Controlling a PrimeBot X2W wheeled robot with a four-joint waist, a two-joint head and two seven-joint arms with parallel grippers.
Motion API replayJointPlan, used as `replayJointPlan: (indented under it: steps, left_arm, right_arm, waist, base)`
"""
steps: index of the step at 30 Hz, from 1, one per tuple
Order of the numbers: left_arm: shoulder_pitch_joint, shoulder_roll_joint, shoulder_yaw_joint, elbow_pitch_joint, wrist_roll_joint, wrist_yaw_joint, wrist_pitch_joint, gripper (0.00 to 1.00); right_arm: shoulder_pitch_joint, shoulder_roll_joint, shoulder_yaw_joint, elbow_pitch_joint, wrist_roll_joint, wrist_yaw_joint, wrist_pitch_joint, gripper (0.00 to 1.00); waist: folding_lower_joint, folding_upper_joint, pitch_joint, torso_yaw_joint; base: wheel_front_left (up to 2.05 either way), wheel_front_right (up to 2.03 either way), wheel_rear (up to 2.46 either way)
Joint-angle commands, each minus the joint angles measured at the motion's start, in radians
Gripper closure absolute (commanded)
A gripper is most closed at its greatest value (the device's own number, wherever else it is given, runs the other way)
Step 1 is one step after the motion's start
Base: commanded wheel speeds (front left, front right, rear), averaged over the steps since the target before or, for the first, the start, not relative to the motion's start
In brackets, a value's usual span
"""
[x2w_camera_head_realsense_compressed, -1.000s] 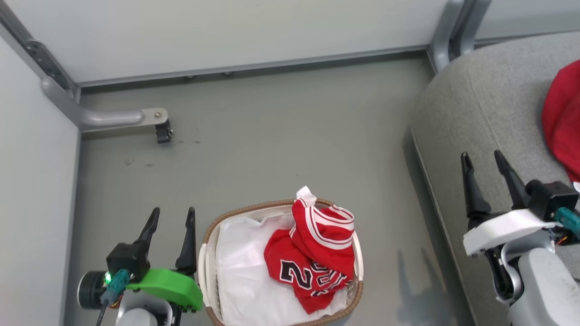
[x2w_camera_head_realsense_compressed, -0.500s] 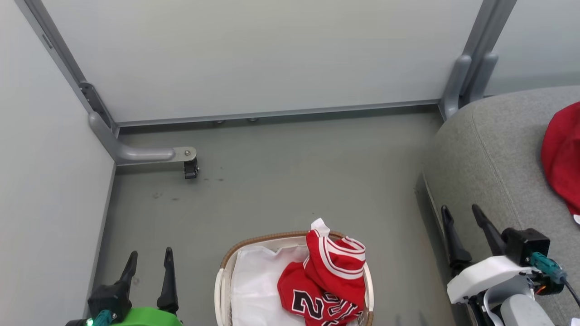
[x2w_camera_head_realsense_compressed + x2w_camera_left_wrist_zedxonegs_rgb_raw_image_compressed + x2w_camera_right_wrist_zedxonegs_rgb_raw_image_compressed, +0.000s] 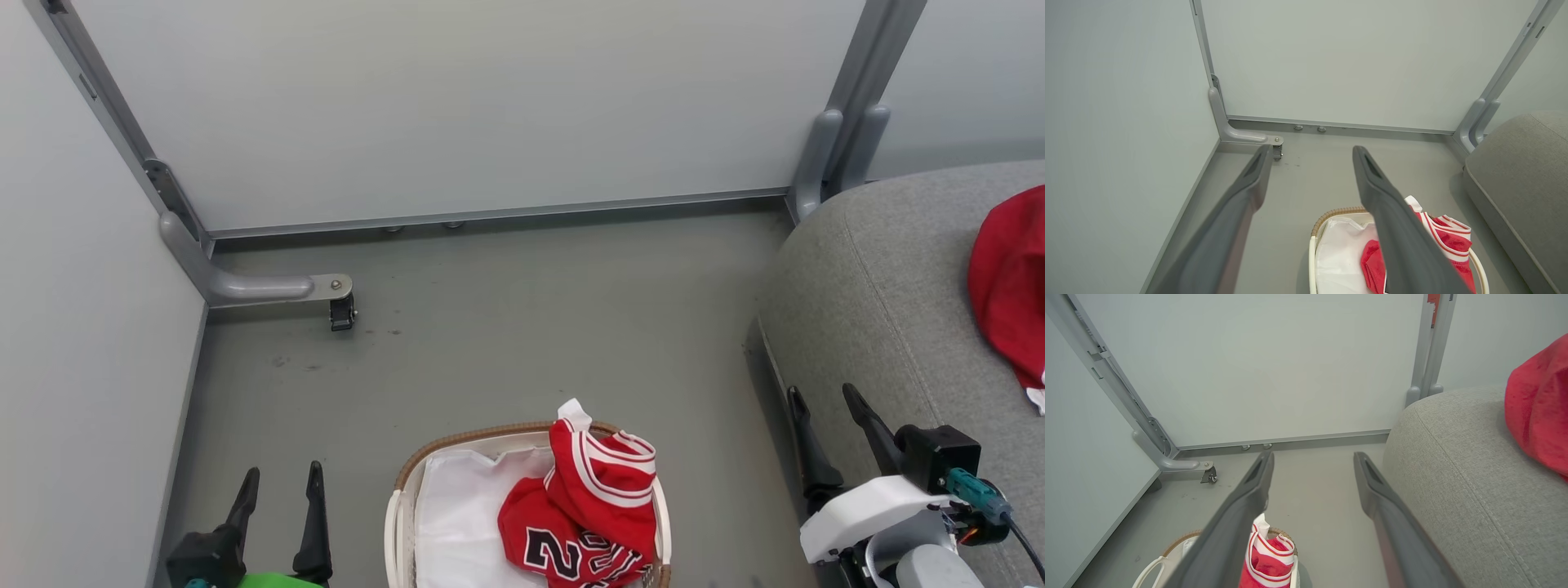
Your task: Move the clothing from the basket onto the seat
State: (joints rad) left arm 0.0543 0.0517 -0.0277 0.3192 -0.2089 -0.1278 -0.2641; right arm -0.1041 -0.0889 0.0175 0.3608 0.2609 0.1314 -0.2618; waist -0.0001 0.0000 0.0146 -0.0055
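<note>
Since a second ago my head camera has tilted up, so everything sits lower in the head view; nothing on the floor has shifted against its neighbours. Noted: my left gripper is spread wide and empty, just left of the basket. Likewise my right gripper is wide and empty, at the near edge of the seat. One striped red jersey lies in the basket on the white liner, bunched toward the right rim. One plain red garment lies on the seat, far right.
</note>
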Motion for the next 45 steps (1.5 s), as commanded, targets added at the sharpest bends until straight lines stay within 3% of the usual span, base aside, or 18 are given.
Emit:
replayJointPlan:
  steps: [1, 8, 28, 45]
  left_arm:
    - [-0.004, -0.001, -0.007, -0.002, 0.002, -0.003, 0.000, 0.00]
    - [-0.071, 0.000, -0.072, 0.011, -0.025, -0.003, 0.000, 0.00]
    - [-0.365, 0.012, -0.269, 0.191, -0.055, -0.003, -0.001, 0.00]
    - [-0.586, 0.062, -0.404, 0.448, -0.150, -0.003, -0.001, 0.00]
  right_arm:
    - [-0.002, -0.001, 0.001, -0.003, 0.005, -0.001, -0.005, 0.00]
    - [-0.055, -0.008, 0.021, -0.032, 0.013, -0.001, -0.005, 0.00]
    - [-0.260, 0.018, 0.118, -0.186, 0.040, -0.001, -0.005, 0.00]
    - [-0.345, 0.038, 0.149, -0.251, 0.042, -0.001, -0.005, 0.00]
  waist:
    - [0.0001, 0.0000, 0.010, -0.006]
    - [0.0001, 0.0000, 0.086, -0.049]
    - [0.0001, 0.0000, 0.433, -0.283]
    - [0.0001, 0.0000, 0.658, -0.351]
  base:
    - [0.00, 0.00, 0.00]
    - [0.00, 0.00, 0.00]
    - [0.00, 0.00, 0.00]
    - [0.00, 0.00, 0.00]
